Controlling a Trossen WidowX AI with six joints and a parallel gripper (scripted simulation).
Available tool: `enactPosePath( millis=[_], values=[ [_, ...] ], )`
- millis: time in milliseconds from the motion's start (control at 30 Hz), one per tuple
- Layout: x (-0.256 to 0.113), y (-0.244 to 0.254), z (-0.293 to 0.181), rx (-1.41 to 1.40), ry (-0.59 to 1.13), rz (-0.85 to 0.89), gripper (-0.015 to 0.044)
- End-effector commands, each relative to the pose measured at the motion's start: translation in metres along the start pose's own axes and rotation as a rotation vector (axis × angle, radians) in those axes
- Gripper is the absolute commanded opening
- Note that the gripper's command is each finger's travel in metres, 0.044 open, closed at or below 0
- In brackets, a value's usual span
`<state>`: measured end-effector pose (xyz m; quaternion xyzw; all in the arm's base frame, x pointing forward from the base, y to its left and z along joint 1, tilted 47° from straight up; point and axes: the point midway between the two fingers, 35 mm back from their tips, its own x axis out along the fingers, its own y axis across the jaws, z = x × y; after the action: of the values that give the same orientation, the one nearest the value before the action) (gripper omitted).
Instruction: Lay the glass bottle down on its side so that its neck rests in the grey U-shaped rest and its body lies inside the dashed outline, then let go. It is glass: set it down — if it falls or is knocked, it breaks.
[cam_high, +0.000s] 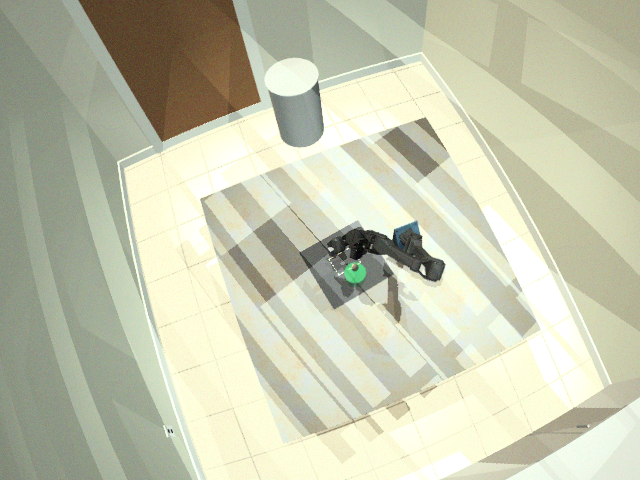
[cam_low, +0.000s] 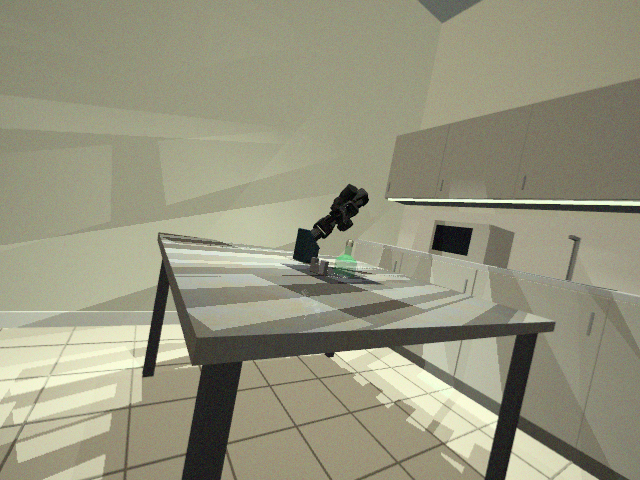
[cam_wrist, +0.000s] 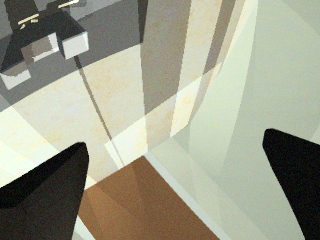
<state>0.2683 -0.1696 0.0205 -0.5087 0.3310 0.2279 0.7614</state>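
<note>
A: State of end effector (cam_high: 343, 252) (cam_low: 345, 223) (cam_wrist: 175, 139)?
B: Fingers wide apart, nothing clamped; raised above the counter (cam_high: 320, 361) (cam_low: 372, 338).
A: Glass bottle (cam_high: 355, 273) (cam_low: 345, 263)?
B: Upright, lower than the end effector and off to one side. Not in the wrist view, which shows the grey rest (cam_low: 323, 267) (cam_wrist: 75, 45) beyond the fingertips.

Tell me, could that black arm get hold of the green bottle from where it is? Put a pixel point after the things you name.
Probably yes: the bottle (cam_high: 355, 273) (cam_low: 345, 264) stands upright, nothing visible blocks it from above, and the fingers are open, though they'd need to swing over and down.
</note>
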Motion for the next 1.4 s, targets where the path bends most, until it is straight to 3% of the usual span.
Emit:
enactPosePath(
  millis=[0, 467, 600, 833, 1367],
  values=[
    [-0.045, -0.007, 0.066, 0.015, -0.335, 0.159, 0.044],
    [-0.095, -0.011, 0.122, 0.1, -0.583, 0.247, 0.044],
    [-0.088, -0.01, 0.127, 0.079, -0.588, 0.336, 0.044],
    [-0.065, -0.001, 0.145, -0.028, -0.602, 0.657, 0.044],
    [-0.06, 0.0, 0.139, -0.031, -0.601, 0.666, 0.044]
  ],
)
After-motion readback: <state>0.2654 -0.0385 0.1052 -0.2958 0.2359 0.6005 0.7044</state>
